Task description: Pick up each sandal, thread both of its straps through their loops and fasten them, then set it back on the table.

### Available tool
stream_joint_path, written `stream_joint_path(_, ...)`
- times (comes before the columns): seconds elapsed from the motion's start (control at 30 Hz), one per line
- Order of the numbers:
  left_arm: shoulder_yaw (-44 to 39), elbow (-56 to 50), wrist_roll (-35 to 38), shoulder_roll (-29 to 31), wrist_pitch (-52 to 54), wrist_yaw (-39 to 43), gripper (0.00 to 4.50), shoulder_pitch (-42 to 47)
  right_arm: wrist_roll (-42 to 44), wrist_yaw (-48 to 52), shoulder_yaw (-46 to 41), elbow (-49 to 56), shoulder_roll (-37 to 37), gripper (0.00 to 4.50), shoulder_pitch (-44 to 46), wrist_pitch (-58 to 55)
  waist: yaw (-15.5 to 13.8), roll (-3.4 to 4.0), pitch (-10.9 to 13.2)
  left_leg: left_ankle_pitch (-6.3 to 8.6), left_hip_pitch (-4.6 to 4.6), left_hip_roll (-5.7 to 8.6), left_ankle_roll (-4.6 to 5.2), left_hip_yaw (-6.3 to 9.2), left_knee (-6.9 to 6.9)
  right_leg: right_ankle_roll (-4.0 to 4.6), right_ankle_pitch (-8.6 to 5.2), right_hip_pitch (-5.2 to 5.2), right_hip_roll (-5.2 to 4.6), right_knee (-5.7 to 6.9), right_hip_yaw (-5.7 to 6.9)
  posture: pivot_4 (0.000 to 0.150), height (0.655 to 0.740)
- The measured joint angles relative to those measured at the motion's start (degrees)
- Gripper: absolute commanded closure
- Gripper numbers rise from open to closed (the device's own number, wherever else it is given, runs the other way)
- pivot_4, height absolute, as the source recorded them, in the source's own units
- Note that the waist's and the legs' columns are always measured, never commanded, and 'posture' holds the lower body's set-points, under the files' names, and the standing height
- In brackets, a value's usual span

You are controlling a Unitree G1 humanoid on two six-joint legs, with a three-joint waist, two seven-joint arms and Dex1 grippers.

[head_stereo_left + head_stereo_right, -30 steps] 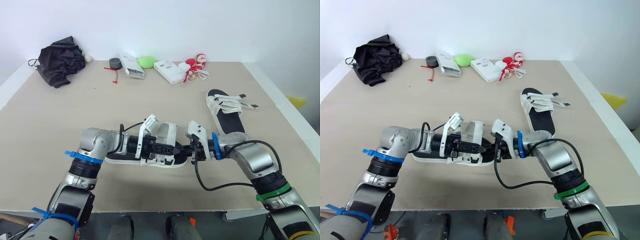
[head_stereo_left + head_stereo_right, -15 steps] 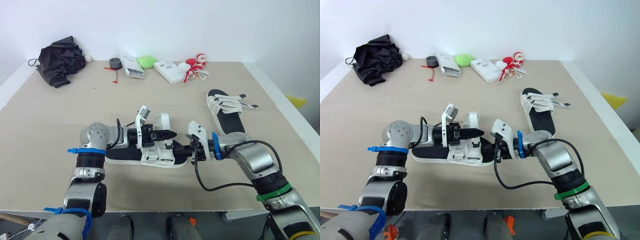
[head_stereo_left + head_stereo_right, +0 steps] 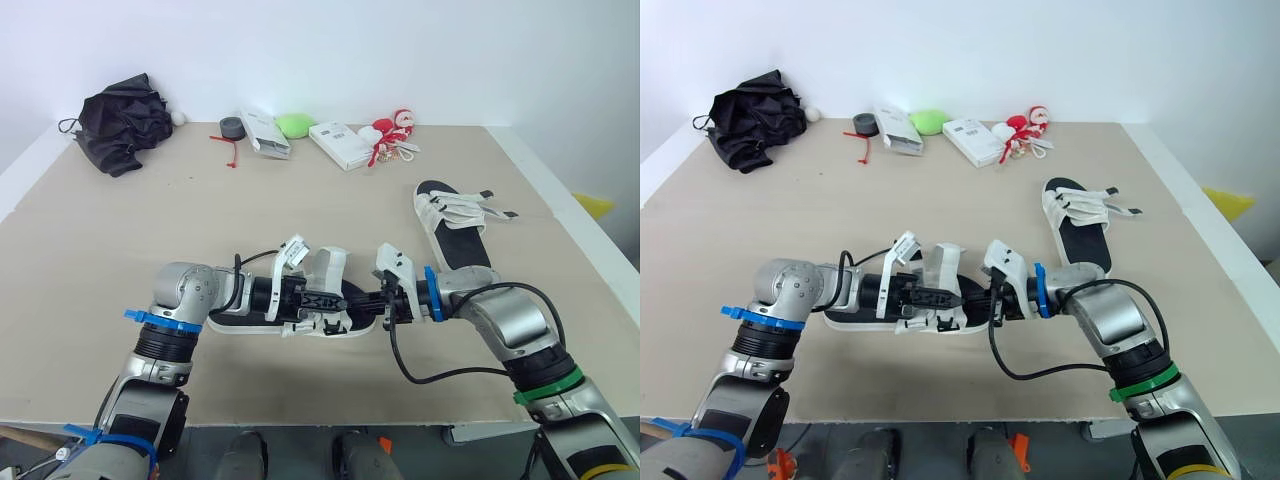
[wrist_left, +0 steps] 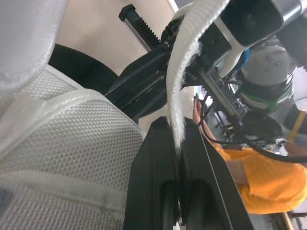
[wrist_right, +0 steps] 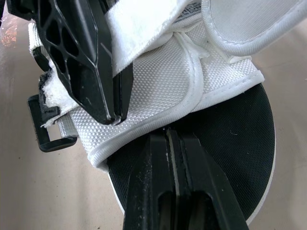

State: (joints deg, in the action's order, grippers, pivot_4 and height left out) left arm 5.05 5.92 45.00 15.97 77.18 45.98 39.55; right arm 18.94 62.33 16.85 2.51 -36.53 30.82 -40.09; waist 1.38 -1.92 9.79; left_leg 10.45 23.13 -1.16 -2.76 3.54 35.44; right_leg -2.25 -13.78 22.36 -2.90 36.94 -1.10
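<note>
At 11 o'clock on the beige tabletop (image 3: 300, 200), a crumpled black fabric bundle (image 3: 122, 120). Along the 12 o'clock edge, a row of small clutter, white boxes (image 3: 338, 142) among it.

Near the 6 o'clock edge, at centre, a white-strapped sandal with a black footbed (image 3: 326, 270). Resting flat on the table as far as can be seen, long axis from 9 to 3 o'clock, rounded end of the footbed toward 3; heel or toe, cannot tell. One broad white flap standing upright over the middle.

Over it, the left gripper (image 3: 328, 300), extended from 9 o'clock, forearm low along the sandal's length, elbow bent, fingers pointing to 3. In the left wrist view, black fingers (image 4: 153, 163) clamped tight on a white webbing strap (image 4: 178, 81), which rises edge-on from between them, above the mesh upper.

Facing it, the right gripper (image 3: 374, 304), extended from 3 o'clock, forearm about level, fingers pointing to 9, nearly tip to tip with the left one. In the right wrist view, black fingers (image 5: 153, 191) pressed together, tips over the black footbed just beside the edge of the mesh upper; whether anything is nipped between them cannot be told. At the upper's side, a black plastic loop (image 5: 45, 132).

At 2 o'clock from there, well apart, a second sandal of the same make (image 3: 452, 225), flat on the table, long axis roughly 12 to 6, loose strap ends splayed toward 3.
</note>
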Motion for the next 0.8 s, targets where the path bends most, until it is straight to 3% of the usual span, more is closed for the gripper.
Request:
stream_joint_path(0.37, 5.2, -3.5, -6.5, 0.0, -16.7, 3.7, 4.46, -3.3, 0.0, -0.1, -0.4, 0.0, -0.2, 4.5, -0.2, -0.3, -0.1, -0.02, -0.1, 0.0, 0.0, 0.02, 0.0, -0.01, 0.02, 0.04, -0.02, -0.03, -0.05, -0.03, 0.0, 0.15, 0.738)
stream_joint_path(0.8, 7.6, -7.0, -10.2, 2.1, -28.4, 9.6, 4.46, -6.5, 0.0, 0.0, -0.7, 0.3, -0.2, 4.5, -0.5, -0.3, -0.1, -0.02, -0.1, 0.01, 0.04, 0.01, 0.01, -0.01, 0.0, 0.06, -0.05, 0.0, -0.04, -0.06, 0.0, 0.15, 0.738)
